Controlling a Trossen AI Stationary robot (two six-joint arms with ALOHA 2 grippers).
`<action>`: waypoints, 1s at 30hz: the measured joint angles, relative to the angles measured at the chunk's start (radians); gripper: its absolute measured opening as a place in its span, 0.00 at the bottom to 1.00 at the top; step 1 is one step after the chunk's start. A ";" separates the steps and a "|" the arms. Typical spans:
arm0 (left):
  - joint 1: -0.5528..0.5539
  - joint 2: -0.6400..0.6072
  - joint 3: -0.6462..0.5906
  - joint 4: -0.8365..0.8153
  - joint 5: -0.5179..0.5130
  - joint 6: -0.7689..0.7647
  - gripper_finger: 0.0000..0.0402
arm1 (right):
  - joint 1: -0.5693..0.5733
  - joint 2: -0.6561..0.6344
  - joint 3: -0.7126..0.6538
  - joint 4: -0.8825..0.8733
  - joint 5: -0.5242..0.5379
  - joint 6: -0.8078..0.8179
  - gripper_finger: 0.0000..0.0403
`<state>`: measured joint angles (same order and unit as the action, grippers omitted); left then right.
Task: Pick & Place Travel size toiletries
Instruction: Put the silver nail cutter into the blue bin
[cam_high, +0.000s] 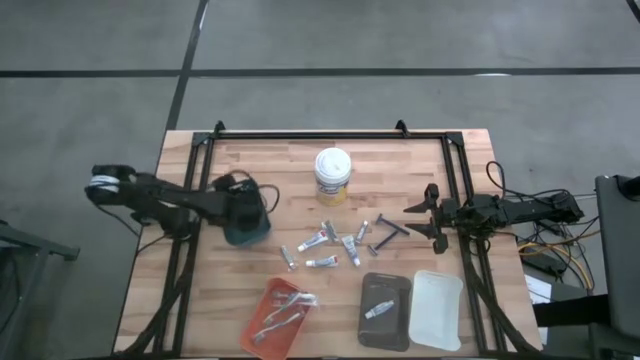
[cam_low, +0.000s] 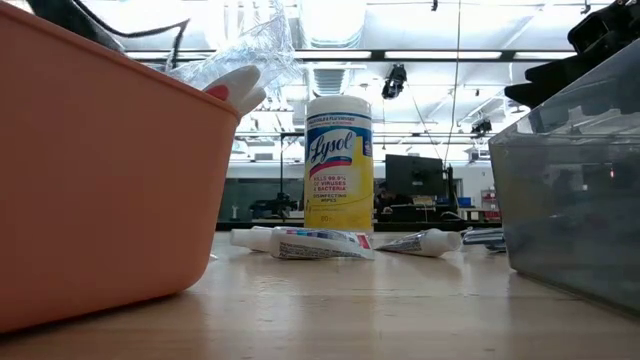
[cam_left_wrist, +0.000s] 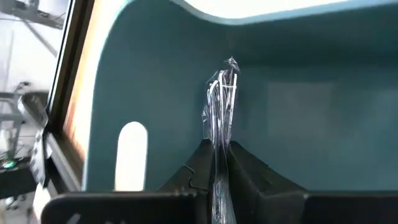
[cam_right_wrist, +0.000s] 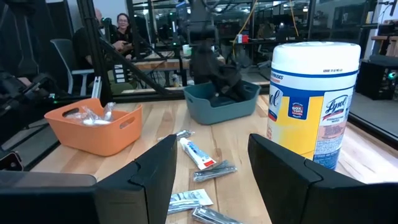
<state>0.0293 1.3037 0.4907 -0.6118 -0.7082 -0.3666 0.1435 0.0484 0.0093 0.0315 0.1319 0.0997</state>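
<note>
Overhead, ceiling lights (cam_low: 330, 55) run above the wooden table (cam_high: 270, 160).

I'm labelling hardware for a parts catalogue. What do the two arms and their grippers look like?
Both arms are dark, slim and jointed. The left arm has a pale, silvery band near its base. The right arm trails black and yellow cables at its base. The right gripper has broad, flat, matte black fingers; the left gripper has matching black angular fingers.

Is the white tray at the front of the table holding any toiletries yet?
No. From above, the white tray lies bare, while the dark tray beside it holds one small tube.
</note>
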 joint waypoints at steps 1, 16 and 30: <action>0.028 0.000 0.002 0.029 0.017 0.035 0.08 | 0.000 0.000 0.000 0.000 0.000 0.002 0.49; 0.125 0.000 0.133 -0.097 0.054 0.099 0.35 | 0.000 0.000 0.000 0.000 0.000 -0.001 0.49; 0.122 0.000 0.358 -0.181 0.218 0.077 0.45 | 0.000 0.000 0.000 0.000 0.000 0.000 0.49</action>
<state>0.1513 1.3033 0.8486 -0.7926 -0.4904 -0.2897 0.1434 0.0486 0.0093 0.0315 0.1319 0.0996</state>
